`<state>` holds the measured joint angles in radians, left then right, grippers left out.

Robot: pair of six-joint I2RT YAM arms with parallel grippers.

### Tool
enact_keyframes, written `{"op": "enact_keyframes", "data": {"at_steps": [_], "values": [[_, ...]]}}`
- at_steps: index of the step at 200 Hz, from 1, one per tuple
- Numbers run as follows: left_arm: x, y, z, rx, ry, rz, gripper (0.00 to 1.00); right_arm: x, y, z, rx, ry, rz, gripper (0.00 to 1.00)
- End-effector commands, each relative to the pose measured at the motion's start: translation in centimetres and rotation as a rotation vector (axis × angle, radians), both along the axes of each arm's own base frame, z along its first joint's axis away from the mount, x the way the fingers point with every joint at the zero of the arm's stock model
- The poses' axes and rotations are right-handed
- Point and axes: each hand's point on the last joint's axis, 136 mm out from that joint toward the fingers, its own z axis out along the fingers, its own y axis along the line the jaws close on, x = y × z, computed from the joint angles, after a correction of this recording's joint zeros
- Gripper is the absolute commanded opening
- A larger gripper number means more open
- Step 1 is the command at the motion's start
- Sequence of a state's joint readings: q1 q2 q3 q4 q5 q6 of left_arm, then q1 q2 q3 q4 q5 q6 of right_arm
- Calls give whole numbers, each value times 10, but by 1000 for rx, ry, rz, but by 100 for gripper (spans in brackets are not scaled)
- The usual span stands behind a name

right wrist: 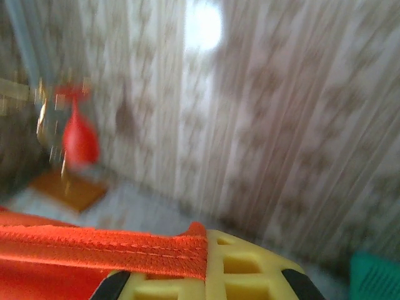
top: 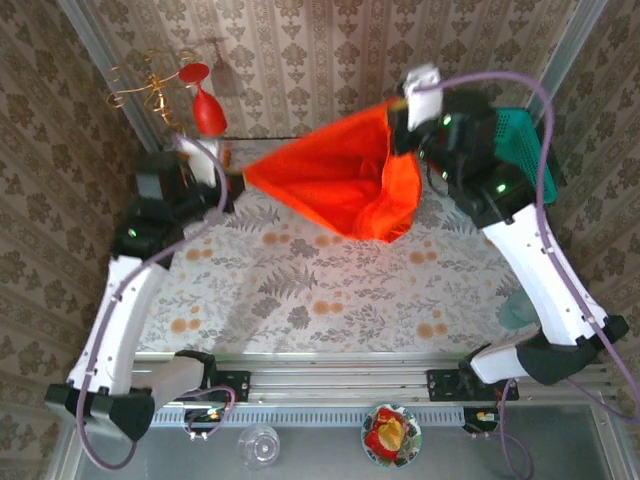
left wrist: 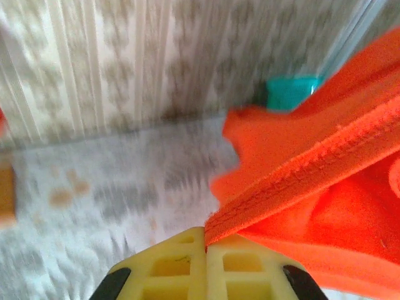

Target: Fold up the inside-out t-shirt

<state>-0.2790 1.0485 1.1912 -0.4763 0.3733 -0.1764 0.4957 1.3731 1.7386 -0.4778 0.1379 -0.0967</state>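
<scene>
Clamped in the closed left claw (left wrist: 206,245) is one hem of the inside-out t-shirt (top: 335,180); another hem is pinched by the closed right claw (right wrist: 207,250). Between them the cloth is held stretched above the desk (top: 300,290), sagging at the right side.

Left gripper (left wrist: 206,250) is seen at the bottom edge, its yellow fingers (left wrist: 169,265) pressed together. A stitched hem (left wrist: 300,178) of the inside-out t-shirt (left wrist: 337,237) is pinched at the fingertips and drawn taut up toward the right edge. Orange-red cloth is bunched above and below the hem. A teal container (left wrist: 290,92) is partly hidden behind the cloth, close to the patterned wall (left wrist: 125,62). The leaf-printed table cover (left wrist: 112,200) is blurred. An orange-brown board (left wrist: 5,194) is cut off at the left edge.
</scene>
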Motion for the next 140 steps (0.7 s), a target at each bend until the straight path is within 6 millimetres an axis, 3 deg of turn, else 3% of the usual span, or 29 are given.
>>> {"op": "enact_keyframes", "data": {"at_steps": [1, 13, 29, 61, 85, 140], "values": [[-38, -17, -89, -37, 201, -46, 9, -21, 18, -88, 45, 237, 91, 0], [-59, -26, -127, -36, 270, -75, 17, -33, 29, -128, 64, 342, 132, 0], [-81, -40, -152, -13, 293, -125, 31, -48, 42, -167, 57, 440, 179, 0], [-93, -69, -151, 47, 209, -219, 53, -59, 57, -219, 82, 577, 238, 0], [-86, -95, -140, 95, 175, -267, 60, -62, 64, -234, 100, 658, 248, 0], [-62, -165, -137, 153, 131, -289, 74, -58, 85, -220, 280, 678, 285, 0]]}}
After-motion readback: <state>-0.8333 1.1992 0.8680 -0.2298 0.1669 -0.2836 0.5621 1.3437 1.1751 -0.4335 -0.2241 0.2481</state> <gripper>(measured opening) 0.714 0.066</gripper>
